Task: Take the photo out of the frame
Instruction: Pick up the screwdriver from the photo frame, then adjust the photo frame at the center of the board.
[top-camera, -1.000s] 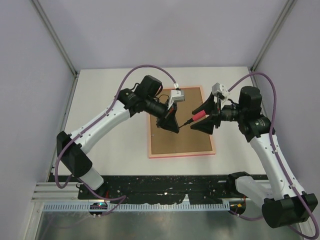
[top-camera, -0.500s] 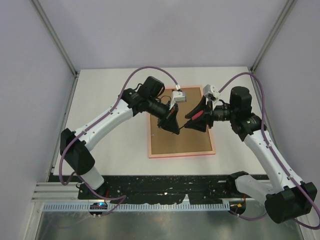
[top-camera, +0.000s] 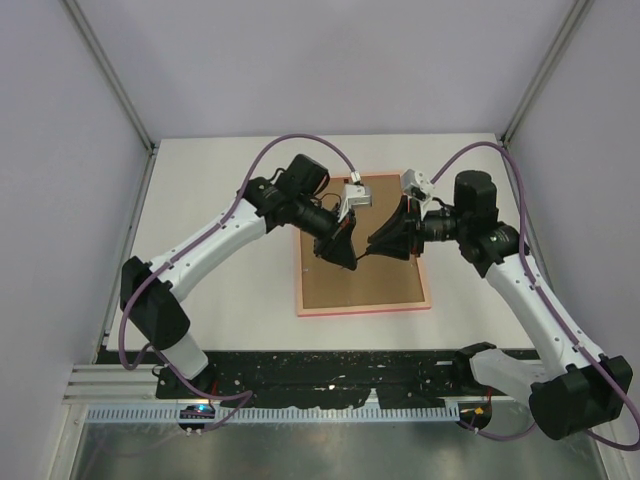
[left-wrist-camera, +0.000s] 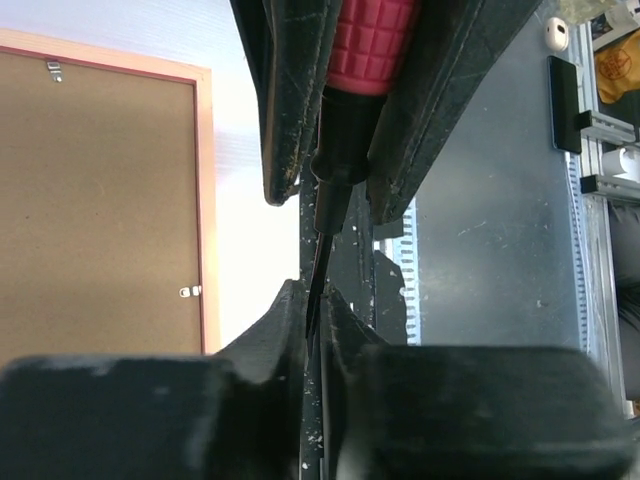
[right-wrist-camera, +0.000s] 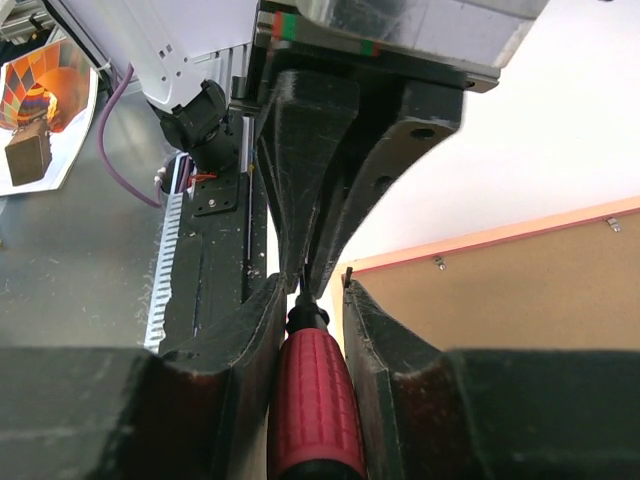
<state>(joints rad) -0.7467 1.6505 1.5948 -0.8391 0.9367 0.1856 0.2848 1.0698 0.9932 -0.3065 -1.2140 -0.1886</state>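
The frame (top-camera: 362, 310) lies face down on the white table, its pale pink border round a brown backing board (top-camera: 360, 280). The photo is hidden beneath the board. Both grippers meet above the board's upper middle, with a red-handled screwdriver (right-wrist-camera: 315, 400) between them. My left gripper (left-wrist-camera: 312, 295) has its tips pressed close on the thin black blade (left-wrist-camera: 318, 270). My right gripper (right-wrist-camera: 312, 285) is closed round the red handle (left-wrist-camera: 372, 45). From above, the left gripper (top-camera: 350, 260) and right gripper (top-camera: 376, 247) point at each other.
Small metal clips (left-wrist-camera: 188, 292) (right-wrist-camera: 438, 263) sit along the backing board's edges. A black rail (top-camera: 330, 370) runs along the table's near edge by the arm bases. Grey walls enclose the table. A sheet printed with a hot-air balloon (right-wrist-camera: 50, 100) lies beyond the rail.
My right gripper has moved left to the screwdriver and closed round its red handle. The left arm has stayed in place, holding the blade.
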